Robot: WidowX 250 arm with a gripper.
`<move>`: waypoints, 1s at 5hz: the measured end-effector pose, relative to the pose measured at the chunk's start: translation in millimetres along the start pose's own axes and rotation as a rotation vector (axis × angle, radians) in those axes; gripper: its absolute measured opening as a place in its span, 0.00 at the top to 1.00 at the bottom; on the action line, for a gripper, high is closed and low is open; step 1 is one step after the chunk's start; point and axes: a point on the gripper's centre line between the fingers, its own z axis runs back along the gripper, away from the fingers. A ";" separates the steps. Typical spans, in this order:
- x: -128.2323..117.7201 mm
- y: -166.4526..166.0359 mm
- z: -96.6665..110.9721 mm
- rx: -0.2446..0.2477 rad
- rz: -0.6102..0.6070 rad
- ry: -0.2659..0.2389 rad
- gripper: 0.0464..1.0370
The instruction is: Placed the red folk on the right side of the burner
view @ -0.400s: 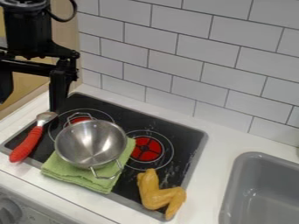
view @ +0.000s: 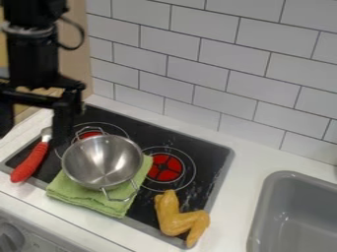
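Lower now in the camera view, down with the arm since the earlier frame, with claw (view: 33, 138) sunk over the left end of the stove (view: 154, 132). Hanging wide, with nothing between the fingers. No shift for the red-handled utensil (view: 29, 165): lying aslant across the stove's left edge, metal end behind the finger nearer the pot (view: 102, 160). Not placed beside the right burner (view: 166, 168) yet, so probably lining up for a pick.

Careful with that finger! Can't tell whether above the metal end or touching it. If pressed straight down there, could pin or spin the utensil. Could also clip the pot's far handle, just beside, and jog the pot on its folded towel (view: 69, 194). Closing near one end? Might leave the long red grip to droop and twist free. Then, on the way right, could knock pot or chicken wing (view: 176, 219) if carried too low.
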 end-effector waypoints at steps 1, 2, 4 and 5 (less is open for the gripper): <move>20.9 11.2 -5.5 0.008 -0.004 -0.029 0.04; 31.4 20.2 -18.7 0.012 0.000 -0.032 0.04; 56.6 28.6 -41.0 0.023 0.002 -0.043 0.04; 61.1 30.7 -54.9 0.040 -0.002 -0.027 0.04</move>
